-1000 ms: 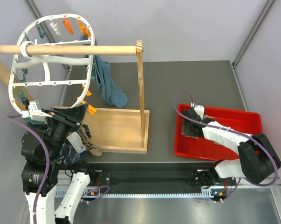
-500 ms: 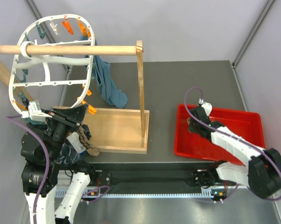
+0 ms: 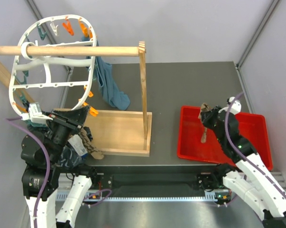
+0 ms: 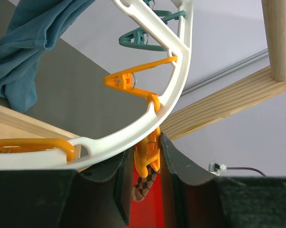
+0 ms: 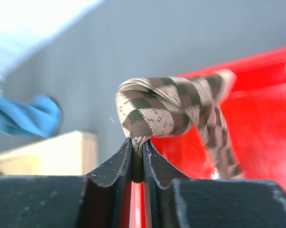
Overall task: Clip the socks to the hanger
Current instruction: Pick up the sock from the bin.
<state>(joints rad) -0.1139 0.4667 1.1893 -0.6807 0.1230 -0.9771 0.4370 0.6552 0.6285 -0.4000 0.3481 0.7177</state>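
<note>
The white oval hanger [image 3: 13, 80] hangs on the wooden rod at the far left, with orange and teal pegs round its rim. My left gripper [image 3: 82, 116] is at its lower rim [image 4: 176, 90], its jaws pressed on both sides of an orange peg [image 4: 150, 154]. An argyle sock [image 4: 145, 185] lies by the wooden base board in the top view [image 3: 89, 144]. My right gripper [image 3: 207, 119] is shut on the edge of a second argyle sock [image 5: 176, 111] and holds it above the red tray [image 3: 249, 124], with the sock dangling [image 3: 204, 133].
A wooden stand has a horizontal rod [image 3: 76, 50], an upright post [image 3: 143, 95] and a flat base board [image 3: 119, 130]. A blue cloth [image 3: 109, 88] hangs behind the hanger. Grey walls close in the back and right.
My right gripper has lifted the sock up out of the red tray and turned. The left gripper, hanger and the sock by the base board have not moved.
</note>
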